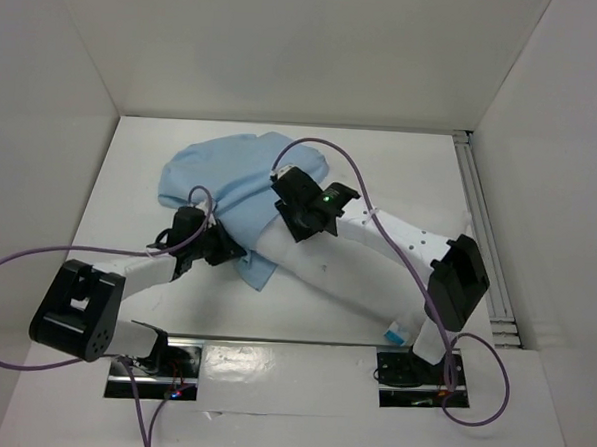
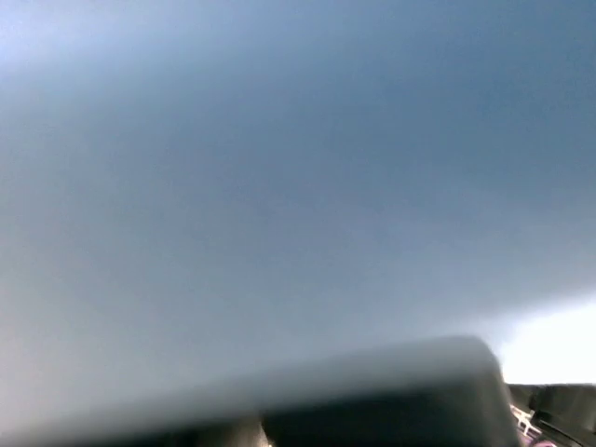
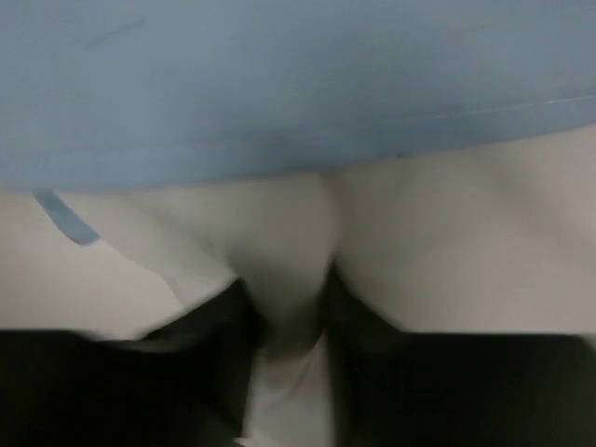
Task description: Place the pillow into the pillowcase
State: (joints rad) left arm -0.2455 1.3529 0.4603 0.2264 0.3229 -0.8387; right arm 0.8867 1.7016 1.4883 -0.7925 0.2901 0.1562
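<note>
Right tool is closing on a fold of the pillow, whose far end lies under the pillowcase hem on the counter. Left tool: state cannot be determined. Risk: the fold slips free, or the hem bunches and blocks entry.

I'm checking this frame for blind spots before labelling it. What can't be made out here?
- Left wrist view: the pillowcase close to the lens is all blur, so whether the left hand is open or shut is hidden.
- Top view: how far the pillow reaches inside is covered by the pillowcase and the right hand.
- Top view: the label print is too small.
</note>
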